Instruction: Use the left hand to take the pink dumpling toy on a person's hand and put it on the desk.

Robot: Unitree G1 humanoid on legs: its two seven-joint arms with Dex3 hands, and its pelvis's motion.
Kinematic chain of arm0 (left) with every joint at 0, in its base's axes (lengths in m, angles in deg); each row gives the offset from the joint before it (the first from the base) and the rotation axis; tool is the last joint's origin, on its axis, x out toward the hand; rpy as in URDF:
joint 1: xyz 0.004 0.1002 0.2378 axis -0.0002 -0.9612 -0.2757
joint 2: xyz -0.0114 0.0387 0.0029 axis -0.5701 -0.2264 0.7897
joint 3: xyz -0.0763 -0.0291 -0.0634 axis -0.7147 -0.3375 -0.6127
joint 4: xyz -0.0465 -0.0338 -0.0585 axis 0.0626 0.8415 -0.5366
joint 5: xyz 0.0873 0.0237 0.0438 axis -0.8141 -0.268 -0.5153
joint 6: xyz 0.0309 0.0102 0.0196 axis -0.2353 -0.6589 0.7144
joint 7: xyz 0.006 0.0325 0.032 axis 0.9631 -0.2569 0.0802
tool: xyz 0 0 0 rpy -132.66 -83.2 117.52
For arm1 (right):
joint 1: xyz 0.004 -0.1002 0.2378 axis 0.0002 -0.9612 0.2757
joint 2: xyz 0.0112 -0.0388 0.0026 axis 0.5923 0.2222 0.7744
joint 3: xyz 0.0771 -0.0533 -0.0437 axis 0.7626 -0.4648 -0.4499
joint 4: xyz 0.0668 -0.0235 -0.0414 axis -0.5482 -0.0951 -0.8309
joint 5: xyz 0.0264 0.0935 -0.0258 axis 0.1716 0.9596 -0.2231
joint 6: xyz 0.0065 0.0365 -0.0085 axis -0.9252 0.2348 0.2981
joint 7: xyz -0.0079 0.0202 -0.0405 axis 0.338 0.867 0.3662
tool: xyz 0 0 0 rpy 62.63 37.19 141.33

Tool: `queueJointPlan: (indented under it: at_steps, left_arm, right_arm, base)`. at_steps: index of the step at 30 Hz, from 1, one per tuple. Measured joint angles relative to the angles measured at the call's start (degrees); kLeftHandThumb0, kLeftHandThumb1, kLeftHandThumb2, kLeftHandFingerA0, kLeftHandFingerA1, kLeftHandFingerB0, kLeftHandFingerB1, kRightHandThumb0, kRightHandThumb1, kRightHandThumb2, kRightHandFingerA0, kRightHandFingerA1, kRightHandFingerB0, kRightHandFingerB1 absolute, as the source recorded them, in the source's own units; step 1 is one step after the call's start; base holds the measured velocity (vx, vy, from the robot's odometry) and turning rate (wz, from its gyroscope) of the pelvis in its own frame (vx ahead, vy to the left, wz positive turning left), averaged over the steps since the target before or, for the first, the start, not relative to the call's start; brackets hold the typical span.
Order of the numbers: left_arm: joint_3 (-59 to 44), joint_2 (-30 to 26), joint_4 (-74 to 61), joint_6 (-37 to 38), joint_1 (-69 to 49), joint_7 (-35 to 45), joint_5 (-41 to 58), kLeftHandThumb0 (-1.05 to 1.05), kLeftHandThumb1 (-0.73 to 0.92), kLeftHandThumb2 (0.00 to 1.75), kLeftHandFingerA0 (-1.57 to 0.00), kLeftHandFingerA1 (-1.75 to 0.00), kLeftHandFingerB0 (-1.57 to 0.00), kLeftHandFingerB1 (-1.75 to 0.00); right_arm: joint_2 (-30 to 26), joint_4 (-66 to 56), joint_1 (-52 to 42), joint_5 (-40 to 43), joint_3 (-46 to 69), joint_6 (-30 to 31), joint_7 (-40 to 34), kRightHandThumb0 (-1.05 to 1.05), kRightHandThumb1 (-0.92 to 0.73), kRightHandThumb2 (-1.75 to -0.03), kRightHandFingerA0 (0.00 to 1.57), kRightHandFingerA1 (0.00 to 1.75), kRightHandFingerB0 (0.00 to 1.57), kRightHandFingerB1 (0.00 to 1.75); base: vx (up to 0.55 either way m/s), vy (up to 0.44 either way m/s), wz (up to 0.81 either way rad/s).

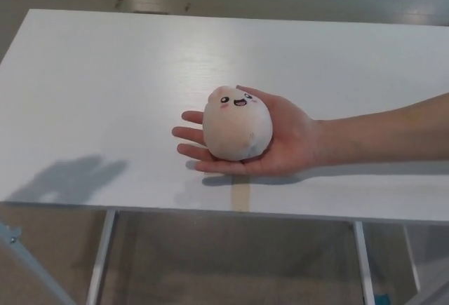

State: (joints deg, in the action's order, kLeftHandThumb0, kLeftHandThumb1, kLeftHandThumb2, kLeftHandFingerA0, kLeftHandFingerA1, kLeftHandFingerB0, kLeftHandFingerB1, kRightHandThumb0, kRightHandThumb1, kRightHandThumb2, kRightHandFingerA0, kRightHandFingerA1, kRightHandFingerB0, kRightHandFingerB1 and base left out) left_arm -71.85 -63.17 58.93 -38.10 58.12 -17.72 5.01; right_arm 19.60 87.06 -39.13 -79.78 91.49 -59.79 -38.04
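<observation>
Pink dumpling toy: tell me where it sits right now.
In the head view, the pink dumpling toy rests on a person's open hand just right of the middle, above the white desk near its front edge.

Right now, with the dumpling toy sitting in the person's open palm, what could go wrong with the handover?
1. The pink dumpling toy is round, soft and loose on the person's hand; a clumsy grasp could knock it rolling across the desk.
2. The person's fingers show just beneath the toy's left side, so a closing robot hand might pinch them.
3. Neither robot hand is in view, only a shadow at the desk's near left, so the approach cannot be checked.
</observation>
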Motion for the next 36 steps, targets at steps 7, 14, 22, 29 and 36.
queueJointPlan:
  at_steps: [7, 14, 22, 29, 36]
  left_arm:
    - [8.38, -1.92, 0.64, -2.70, 15.89, 0.21, -1.83, -0.55, 0.39, 0.68, -0.38, -0.46, -0.31, -0.40]
    - [23.08, -0.09, 6.49, -5.41, 34.85, 1.73, -7.23, -0.57, 0.39, 0.69, -0.36, -0.44, -0.30, -0.40]
    - [37.46, 4.13, 14.45, -7.92, 47.57, 2.94, -15.32, -0.61, 0.40, 0.69, -0.31, -0.42, -0.29, -0.39]
    - [46.48, 7.35, 20.03, -9.11, 52.35, 2.98, -21.43, -0.63, 0.41, 0.69, -0.28, -0.41, -0.25, -0.38]
    - [55.59, 10.57, 26.26, -9.83, 54.76, 2.98, -28.20, -0.29, 0.22, 0.84, -0.10, -0.51, -0.10, -0.50]
  right_arm:
    - [-0.08, 0.00, 0.50, -0.01, 0.00, 0.01, 0.05, -0.26, -0.73, -0.62, 0.58, 0.44, 0.46, 0.39]
    - [-0.11, -0.02, 1.23, -0.02, -0.04, 0.00, 0.13, -0.26, -0.73, -0.62, 0.59, 0.44, 0.51, 0.41]
    - [-0.17, 0.00, 1.50, -0.02, -0.04, 0.03, 0.14, -0.27, -0.73, -0.62, 0.60, 0.44, 0.50, 0.41]
    - [-0.17, -0.02, 1.84, -0.02, -0.04, 0.02, 0.16, -0.26, -0.73, -0.62, 0.59, 0.44, 0.49, 0.40]
    - [-0.18, -0.02, 1.92, -0.01, -0.03, 0.02, 0.25, -0.26, -0.73, -0.61, 0.59, 0.44, 0.49, 0.40]
  base:
    - [0.00, 0.000, 0.00]
    - [0.00, 0.000, 0.00]
    - [0.00, 0.000, 0.00]
    - [0.00, 0.000, 0.00]
    - [0.00, 0.000, 0.00]
